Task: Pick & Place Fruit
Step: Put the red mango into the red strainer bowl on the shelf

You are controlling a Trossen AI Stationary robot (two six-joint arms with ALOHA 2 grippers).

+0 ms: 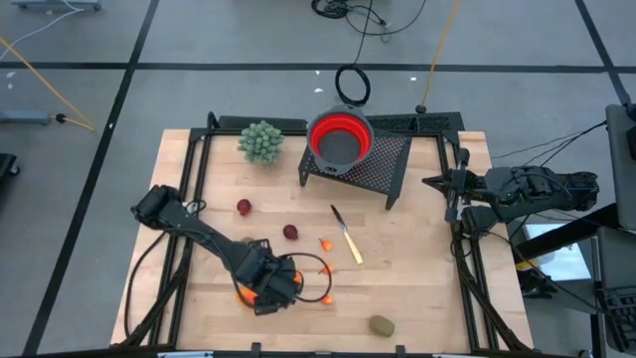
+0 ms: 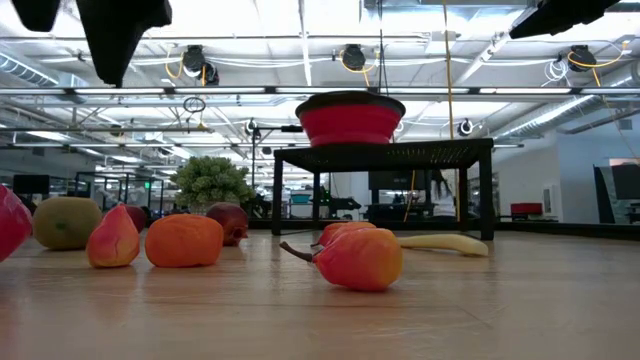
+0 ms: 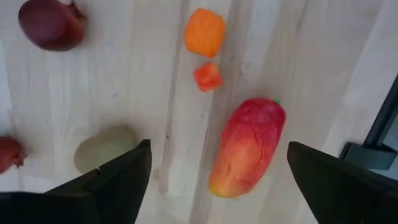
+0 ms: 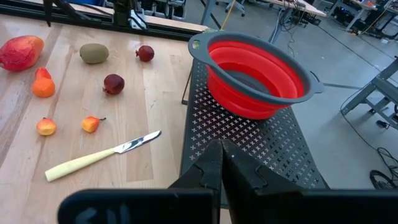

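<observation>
Between spread left fingers (image 3: 118,186): oblong fruit (image 3: 247,147) lying flat, long axis slanted.

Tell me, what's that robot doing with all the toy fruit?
The left tool hangs wide open right above the red and yellow mango on the wooden table, holding nothing yet. The right tool waits shut beside the red bowl on the black rack. No fruit is in the bowl.
</observation>
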